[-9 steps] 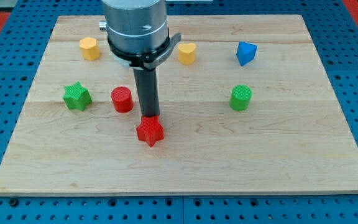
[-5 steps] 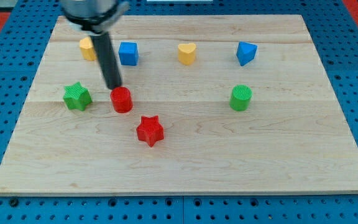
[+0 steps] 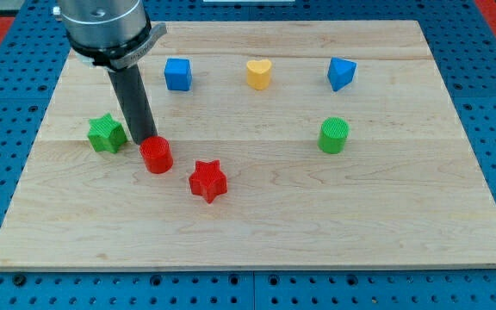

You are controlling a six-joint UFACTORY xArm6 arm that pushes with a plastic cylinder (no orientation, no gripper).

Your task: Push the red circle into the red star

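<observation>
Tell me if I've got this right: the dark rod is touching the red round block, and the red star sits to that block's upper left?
Not quite. In the camera view my tip is at the red circle, but the red star lies to its lower right, not upper left.

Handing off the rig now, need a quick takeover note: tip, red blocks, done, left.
My tip is down on the board, against the upper-left side of the red circle, with the green star just to its left.
The red star lies to the lower right of the circle, a small gap between them.
Done: tip lined up behind the circle.
Left: push it down-right until it meets the star.
</observation>
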